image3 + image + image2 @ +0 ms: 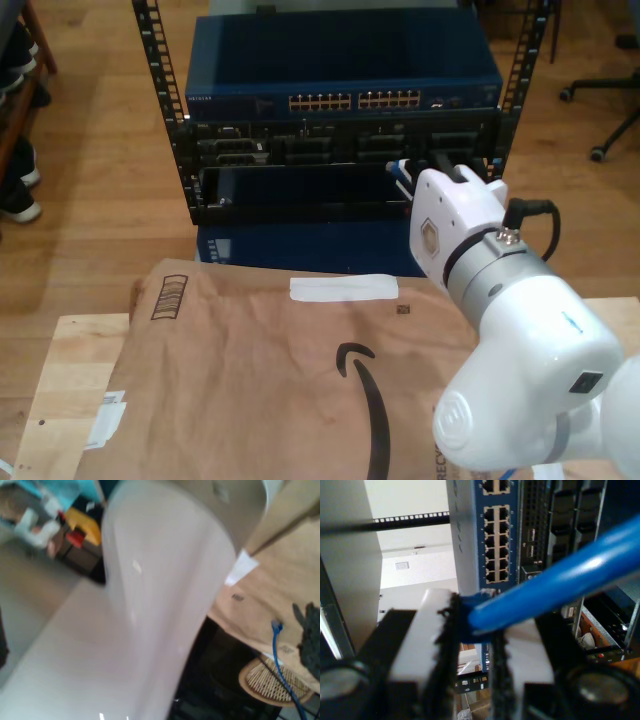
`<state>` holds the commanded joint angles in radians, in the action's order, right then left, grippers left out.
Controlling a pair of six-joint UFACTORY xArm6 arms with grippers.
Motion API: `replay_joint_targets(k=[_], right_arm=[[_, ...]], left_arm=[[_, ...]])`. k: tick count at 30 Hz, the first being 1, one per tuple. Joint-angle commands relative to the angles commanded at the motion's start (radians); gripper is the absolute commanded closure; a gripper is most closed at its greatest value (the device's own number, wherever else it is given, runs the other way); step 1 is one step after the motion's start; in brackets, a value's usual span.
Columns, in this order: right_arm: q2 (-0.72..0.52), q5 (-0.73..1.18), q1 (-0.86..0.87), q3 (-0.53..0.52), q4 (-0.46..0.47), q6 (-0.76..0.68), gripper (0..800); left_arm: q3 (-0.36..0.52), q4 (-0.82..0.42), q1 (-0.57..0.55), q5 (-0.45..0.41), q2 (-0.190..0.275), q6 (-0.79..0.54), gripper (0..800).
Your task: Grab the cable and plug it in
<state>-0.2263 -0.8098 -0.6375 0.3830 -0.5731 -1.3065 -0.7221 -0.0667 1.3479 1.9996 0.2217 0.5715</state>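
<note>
**Plug end held up to the switch ports**

While my second gripper (472,630) stays unmentioned elsewhere, its pads (427,630) are closed tight on the cable (560,580) just behind the plug, which points ahead at the switch (495,535), so the connector seems lined up for a port. My first gripper is wide open.

this looks like an office or a computer lab. a black metal rack (150,60) stands on a wooden floor (90,200) and holds a blue network switch (340,70) with rows of little ports (355,101), and the wheels of an office chair (600,90) show at the exterior view's right. brown cardboard (250,380) covers a wooden table (60,370) in front.
</note>
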Motion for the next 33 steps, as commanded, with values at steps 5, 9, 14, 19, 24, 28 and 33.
replay_joint_targets(k=[5, 9, 14, 19, 24, 28, 33], right_arm=[[0.000, 0.006, -0.002, -0.002, -0.040, 0.002, 798], [-0.005, 0.006, -0.002, -0.005, -0.040, 0.002, 798], [-0.008, 0.009, -0.002, -0.009, -0.043, 0.003, 799], [-0.008, 0.009, -0.002, -0.011, -0.043, 0.002, 799], [-0.008, 0.009, -0.003, -0.006, -0.043, 0.002, 799], [-0.008, 0.011, -0.003, -0.009, -0.043, 0.003, 799], [-0.008, 0.011, -0.002, -0.023, -0.044, 0.002, 799]], left_arm=[[0.133, -0.041, 0.069, -0.178, 0.097, -0.109, 6], [0.189, -0.040, 0.152, -0.278, 0.149, -0.184, 6], [0.238, -0.032, 0.199, -0.370, 0.203, -0.249, 5], [0.318, -0.037, 0.212, -0.476, 0.209, -0.273, 3], [0.342, -0.034, 0.213, -0.508, 0.249, -0.316, 3], [0.457, -0.037, 0.261, -0.635, 0.310, -0.362, 3], [0.470, -0.035, 0.279, -0.680, 0.325, -0.387, 3]])
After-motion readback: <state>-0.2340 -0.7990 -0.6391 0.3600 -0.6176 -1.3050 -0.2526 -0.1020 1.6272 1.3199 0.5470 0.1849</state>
